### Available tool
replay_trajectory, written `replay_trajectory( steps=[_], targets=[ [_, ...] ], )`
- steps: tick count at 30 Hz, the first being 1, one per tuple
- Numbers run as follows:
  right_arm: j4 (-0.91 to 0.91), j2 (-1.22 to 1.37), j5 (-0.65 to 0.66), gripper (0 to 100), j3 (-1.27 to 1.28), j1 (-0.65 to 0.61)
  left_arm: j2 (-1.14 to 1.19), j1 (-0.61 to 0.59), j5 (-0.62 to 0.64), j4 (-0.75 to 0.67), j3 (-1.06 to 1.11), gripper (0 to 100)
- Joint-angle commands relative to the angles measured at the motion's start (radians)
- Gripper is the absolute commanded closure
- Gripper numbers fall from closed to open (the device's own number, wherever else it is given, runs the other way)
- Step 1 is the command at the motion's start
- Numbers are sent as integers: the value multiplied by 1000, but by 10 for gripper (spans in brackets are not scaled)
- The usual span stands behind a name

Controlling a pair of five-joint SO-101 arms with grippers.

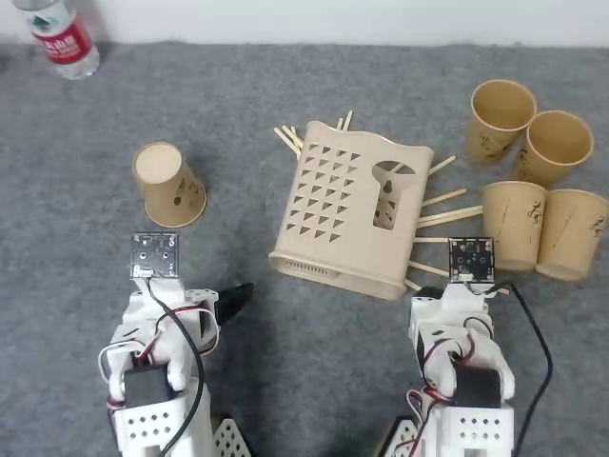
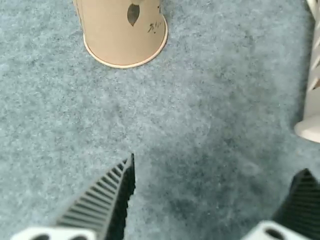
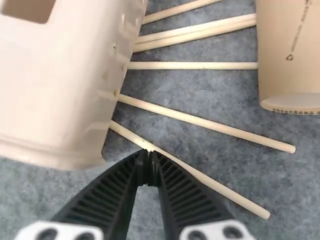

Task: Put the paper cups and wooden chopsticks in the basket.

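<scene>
No words or numbers can be read anywhere. The water bottle in the upper left of the high view has a red label with white writing, but it is too small to read. The single paper cup left of the middle has dark brush marks, not letters. In the right wrist view, the nearest paper cup at the right edge has a row of tiny print along its rim, too small to read.
</scene>
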Motion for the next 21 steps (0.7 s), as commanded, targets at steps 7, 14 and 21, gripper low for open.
replay_trajectory(
  steps=[7,14,21],
  targets=[
    [-7,-12,-3,990,18,10,-9,-3,-12,-6,-4,912],
    [-2,-10,-2,990,18,10,-11,3,-54,-9,-4,982],
    [28,-12,-2,990,18,10,-11,3,-57,-5,-4,979]
  ],
)
